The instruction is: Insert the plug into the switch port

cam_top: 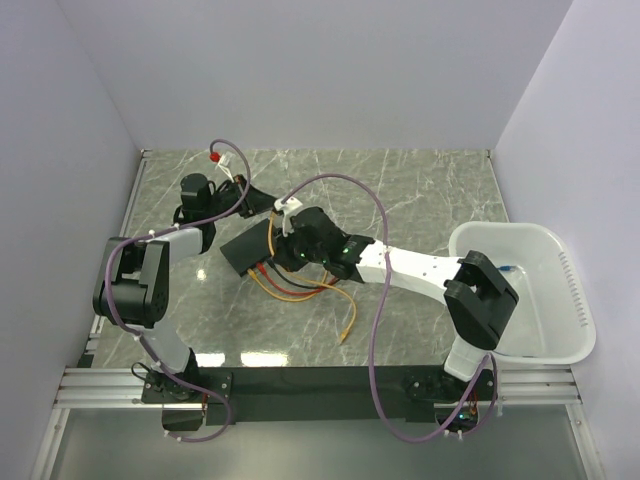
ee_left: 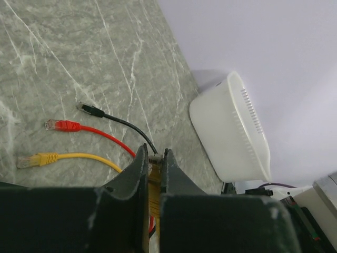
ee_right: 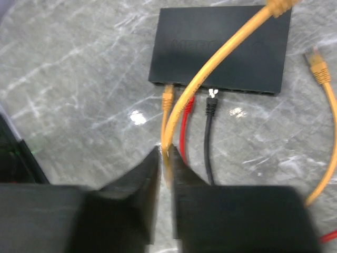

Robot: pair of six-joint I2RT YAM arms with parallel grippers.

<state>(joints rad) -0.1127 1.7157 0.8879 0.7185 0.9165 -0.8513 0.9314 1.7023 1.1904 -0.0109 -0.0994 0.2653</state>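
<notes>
Now left pincer (ee_left: 155, 153) clenched on orange cable (ee_right: 226, 50); right pincer (ee_right: 165, 153) grasping it too

Table (ee_right: 63, 79): grey-green marble-look slab, polished, with light glare showing on it. Switch (ee_right: 221, 52): smooth matt black casing; plastic or painted metal, cannot tell which. Orange cable (ee_right: 231, 41), red cable (ee_left: 105, 136), black cable (ee_right: 209, 142): smooth rubbery jackets, slight sheen. Plug (ee_left: 25, 161): clear hard plastic. Tub (ee_left: 231, 132): white plastic, semi-gloss. Fingers (ee_right: 131, 195) of the right gripper (ee_right: 165, 153) — matt black plastic, finely grained.
</notes>
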